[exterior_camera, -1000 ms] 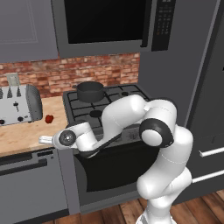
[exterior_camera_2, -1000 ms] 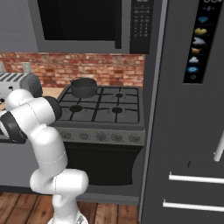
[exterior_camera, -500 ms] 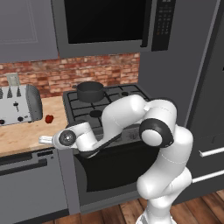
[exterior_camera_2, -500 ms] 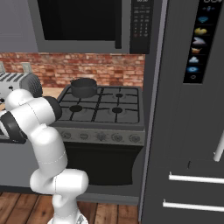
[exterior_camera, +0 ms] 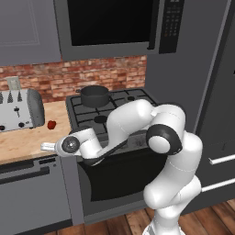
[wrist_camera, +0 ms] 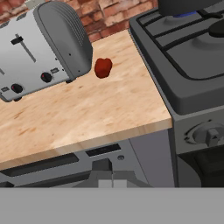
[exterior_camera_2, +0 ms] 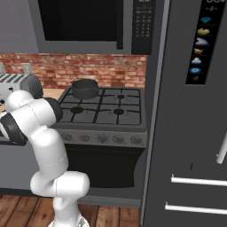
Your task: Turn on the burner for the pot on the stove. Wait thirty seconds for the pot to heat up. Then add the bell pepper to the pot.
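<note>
The dark grey pot (exterior_camera: 94, 95) stands on the stove's (exterior_camera: 120, 120) back left burner; it is also in the right base view as the pot (exterior_camera_2: 85, 88). In the hand view a blue glow shows under the pot (wrist_camera: 186, 5). The small red bell pepper (exterior_camera: 51, 124) lies on the wooden counter beside the toaster, also seen as the bell pepper (wrist_camera: 103, 68). My gripper (exterior_camera: 46, 147) hovers at the counter's front edge, nearer than the pepper and apart from it. Its fingertips (wrist_camera: 103, 166) are shut with nothing between them.
A silver toaster (wrist_camera: 39, 48) stands on the wooden counter (wrist_camera: 87, 113) left of the pepper. The stove's front knobs (wrist_camera: 209, 134) run along its front panel. A microwave (exterior_camera: 110, 23) hangs above the stove, and a tall fridge (exterior_camera_2: 195, 133) stands to the right.
</note>
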Available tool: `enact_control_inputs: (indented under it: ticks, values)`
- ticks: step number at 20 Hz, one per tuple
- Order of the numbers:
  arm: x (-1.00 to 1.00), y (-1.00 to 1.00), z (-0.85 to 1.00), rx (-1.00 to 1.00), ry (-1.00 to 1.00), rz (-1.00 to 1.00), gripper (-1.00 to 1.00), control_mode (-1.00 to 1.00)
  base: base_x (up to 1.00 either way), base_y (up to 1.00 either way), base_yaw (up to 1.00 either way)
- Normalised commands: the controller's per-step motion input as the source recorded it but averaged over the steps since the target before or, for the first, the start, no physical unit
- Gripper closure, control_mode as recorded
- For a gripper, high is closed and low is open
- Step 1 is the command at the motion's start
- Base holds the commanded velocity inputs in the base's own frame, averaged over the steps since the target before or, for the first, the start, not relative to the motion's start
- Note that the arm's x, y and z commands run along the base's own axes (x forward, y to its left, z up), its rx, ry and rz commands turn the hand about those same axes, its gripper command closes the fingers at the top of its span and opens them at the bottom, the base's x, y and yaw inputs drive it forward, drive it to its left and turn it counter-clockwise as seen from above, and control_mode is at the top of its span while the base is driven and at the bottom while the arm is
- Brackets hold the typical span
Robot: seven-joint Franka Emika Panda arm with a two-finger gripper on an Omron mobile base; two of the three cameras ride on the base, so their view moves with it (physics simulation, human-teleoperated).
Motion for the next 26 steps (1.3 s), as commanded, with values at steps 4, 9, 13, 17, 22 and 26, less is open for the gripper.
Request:
enact_control_inputs:
  ticks: [4, 9, 13, 17, 22, 26]
  values:
    - [0.0, 0.0, 0.0, 0.0, 0.0, 0.0, 1.0, -1.0, 0.0, 0.0, 0.0]
    - [0.0, 0.0, 0.0, 0.0, 0.0, 0.0, 1.0, -1.0, 0.0, 0.0, 0.0]
    - [0.0, 0.0, 0.0, 0.0, 0.0, 0.0, 1.0, -1.0, 0.0, 0.0, 0.0]
    - [0.0, 0.0, 0.0, 0.0, 0.0, 0.0, 1.0, -1.0, 0.0, 0.0, 0.0]
    - [0.0, 0.0, 0.0, 0.0, 0.0, 0.0, 1.0, -1.0, 0.0, 0.0, 0.0]
    - [0.0, 0.0, 0.0, 0.0, 0.0, 0.0, 1.0, -1.0, 0.0, 0.0, 0.0]
